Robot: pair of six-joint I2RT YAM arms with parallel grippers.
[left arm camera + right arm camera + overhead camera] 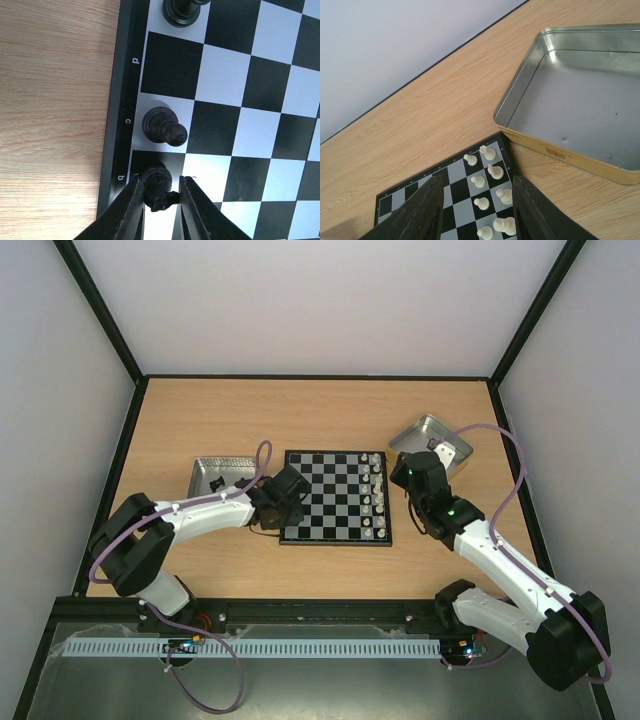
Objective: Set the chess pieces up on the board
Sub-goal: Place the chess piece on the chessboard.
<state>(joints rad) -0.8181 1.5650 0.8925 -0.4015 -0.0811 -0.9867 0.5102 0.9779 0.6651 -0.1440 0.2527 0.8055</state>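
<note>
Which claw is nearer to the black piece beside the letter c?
Left. Left claw grips the b-square piece, next to the c piece; right claw hovers across the board, near the white pieces.

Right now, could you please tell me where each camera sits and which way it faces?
Top external: high behind the robot, looking down on the board and two trays; both arms show.
Left wrist: on the left wrist, looking down at the board's edge; the left gripper pinches a black piece.
Right wrist: on the right wrist, slanting over the board's corner toward a tray; the open right gripper shows.
Shared: all three see the board.
</note>
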